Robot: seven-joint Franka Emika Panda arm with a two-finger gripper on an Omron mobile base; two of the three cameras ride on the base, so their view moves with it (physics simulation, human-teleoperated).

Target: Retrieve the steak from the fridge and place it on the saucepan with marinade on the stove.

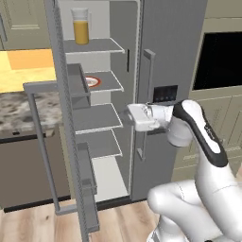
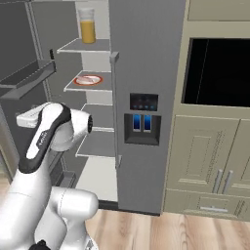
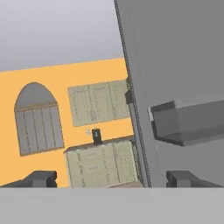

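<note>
while spread wide and empty, gripper (image 3: 111, 178) hovering beside the open fridge (image 1: 170, 52) door, with the steak (image 2: 88, 79) on its plate (image 1: 93, 81) on a shelf above and beyond it.

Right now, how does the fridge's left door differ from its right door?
The left door is swung wide open and shows its inner bins; the right door is shut. The right door carries a dispenser panel on its front; the left door's front is turned away. Both are grey with long vertical bar handles.
</note>
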